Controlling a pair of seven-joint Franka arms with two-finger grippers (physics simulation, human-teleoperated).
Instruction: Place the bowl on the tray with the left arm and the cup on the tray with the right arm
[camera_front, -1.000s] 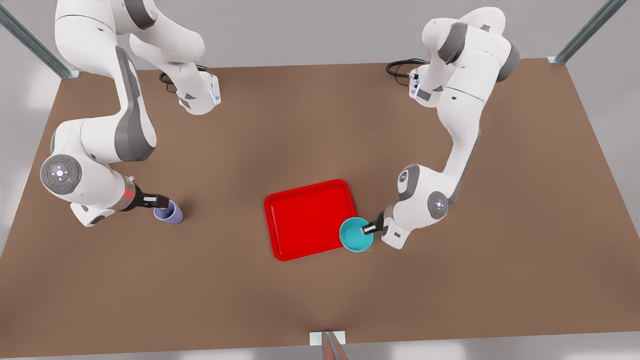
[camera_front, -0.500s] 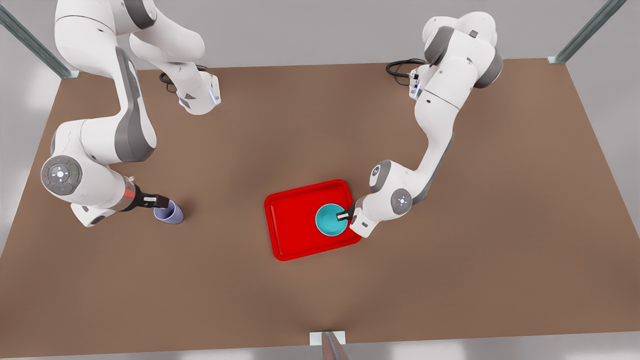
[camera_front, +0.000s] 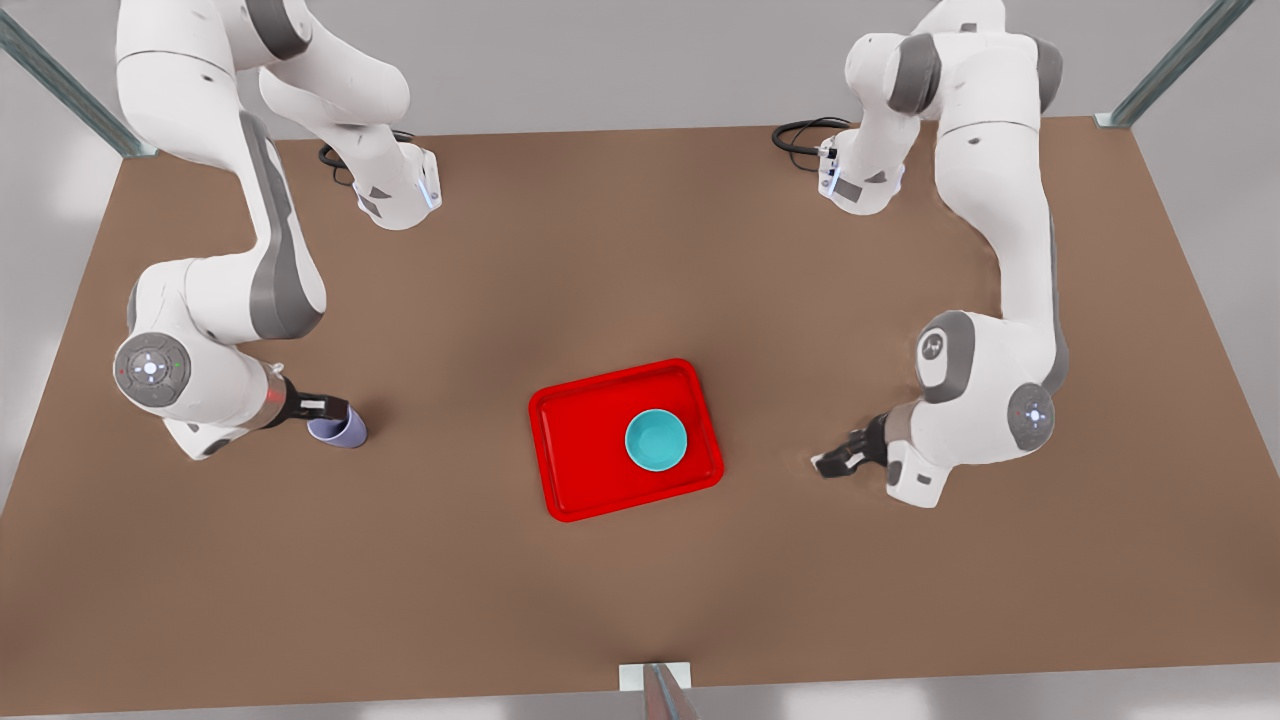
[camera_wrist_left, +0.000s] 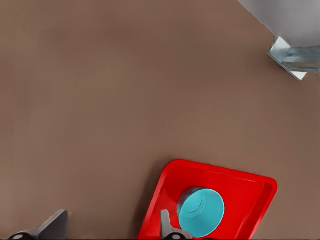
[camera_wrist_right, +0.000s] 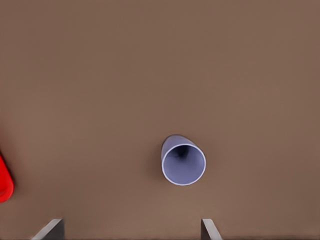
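Note:
The teal bowl (camera_front: 656, 440) (camera_wrist_left: 201, 212) sits upright on the red tray (camera_front: 585, 470) (camera_wrist_left: 250, 192), toward the tray's side on the front view's right. My left gripper (camera_front: 833, 463) (camera_wrist_left: 110, 229) is open and holds nothing, low over the bare table to the front view's right of the tray. At the front view's left the lavender cup (camera_front: 340, 431) (camera_wrist_right: 183, 160) stands upright on the table. My right gripper (camera_front: 328, 408) (camera_wrist_right: 130, 231) hovers over it, open, with its fingers spread wider than the cup.
The brown table (camera_front: 640, 260) has both arm bases and black cables (camera_front: 800, 135) along its far edge. A metal post (camera_wrist_left: 295, 57) stands at a corner, and a white bracket (camera_front: 655, 677) sits at the near edge.
The left gripper carried the bowl onto the tray, let it go and drew back toward the front view's right. The right arm shifted slightly above the cup.

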